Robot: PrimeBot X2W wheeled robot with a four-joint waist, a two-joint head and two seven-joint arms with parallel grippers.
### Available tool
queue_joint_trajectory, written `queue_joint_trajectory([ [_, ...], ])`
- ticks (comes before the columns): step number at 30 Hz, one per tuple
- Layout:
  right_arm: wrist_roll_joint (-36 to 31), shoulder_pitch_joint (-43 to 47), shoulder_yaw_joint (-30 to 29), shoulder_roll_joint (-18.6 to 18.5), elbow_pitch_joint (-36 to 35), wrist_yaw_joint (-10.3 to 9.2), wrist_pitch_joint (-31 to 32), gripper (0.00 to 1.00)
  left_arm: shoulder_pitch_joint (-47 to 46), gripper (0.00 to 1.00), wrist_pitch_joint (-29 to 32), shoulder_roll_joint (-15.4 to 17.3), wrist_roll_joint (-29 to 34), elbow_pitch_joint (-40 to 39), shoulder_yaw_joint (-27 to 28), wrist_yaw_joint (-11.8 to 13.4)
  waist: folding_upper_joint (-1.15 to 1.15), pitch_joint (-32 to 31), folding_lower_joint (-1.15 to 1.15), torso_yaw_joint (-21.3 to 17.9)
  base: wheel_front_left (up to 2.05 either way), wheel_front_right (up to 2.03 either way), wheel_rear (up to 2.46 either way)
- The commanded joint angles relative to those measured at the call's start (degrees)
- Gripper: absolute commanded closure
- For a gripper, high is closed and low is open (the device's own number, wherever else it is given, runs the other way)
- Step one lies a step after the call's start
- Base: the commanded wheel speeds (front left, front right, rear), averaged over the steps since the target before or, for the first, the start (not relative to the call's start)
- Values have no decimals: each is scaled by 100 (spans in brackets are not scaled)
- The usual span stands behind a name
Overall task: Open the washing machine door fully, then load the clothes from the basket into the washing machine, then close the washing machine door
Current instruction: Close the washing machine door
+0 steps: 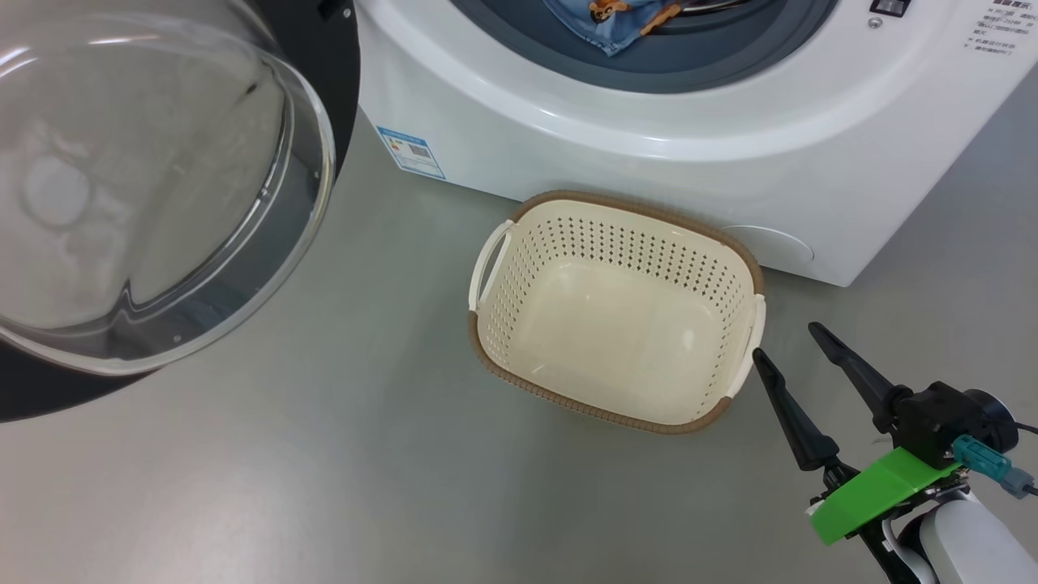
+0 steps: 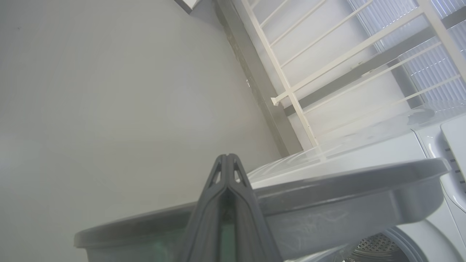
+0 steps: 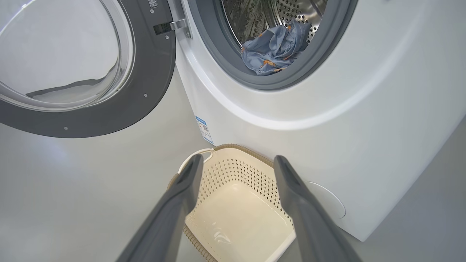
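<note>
The washing machine door [image 1: 162, 186] stands swung open at the left, its clear glass bowl facing me; the right wrist view shows its dark ring [image 3: 145, 83]. Light blue clothes [image 3: 275, 49] with orange figures lie inside the steel drum of the white washing machine [image 1: 730, 105]. The cream basket [image 1: 616, 312] sits on the floor before the machine with nothing in it. My right gripper [image 1: 787, 345] hangs open just right of the basket, over its near end in the right wrist view [image 3: 236, 160]. My left gripper [image 2: 227, 158] is shut with nothing in it, beside the grey door edge [image 2: 327, 189].
Grey floor [image 1: 324, 470] surrounds the basket. A blue label sticker [image 1: 411, 152] marks the machine's lower left front. A white railing [image 2: 327, 54] and a wall stand behind the machine in the left wrist view.
</note>
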Motion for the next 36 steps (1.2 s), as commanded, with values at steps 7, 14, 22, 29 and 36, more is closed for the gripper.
queue_joint_trajectory([
  [7,-6,-51,93,16,-114,9,-28,0,126,100,536,229,-155,-392,-63,-25,0,-54,0,-3,0,0,0],
  [14,-8,-39,67,19,-117,9,-28,0,240,100,835,208,-282,-592,-107,-25,0,-99,0,-1,0,0,0],
  [22,1,3,51,67,-99,9,-28,0,435,100,1212,199,-436,-927,-157,-25,0,-237,0,-12,0,0,0],
  [29,8,74,8,106,-103,9,-28,0,665,100,1514,212,-576,-1336,-157,-25,0,-366,0,-12,0,0,0],
  [36,14,156,-41,147,-110,9,-28,0,878,100,1828,215,-670,-1755,-196,-25,0,-507,0,-22,0,0,0],
])
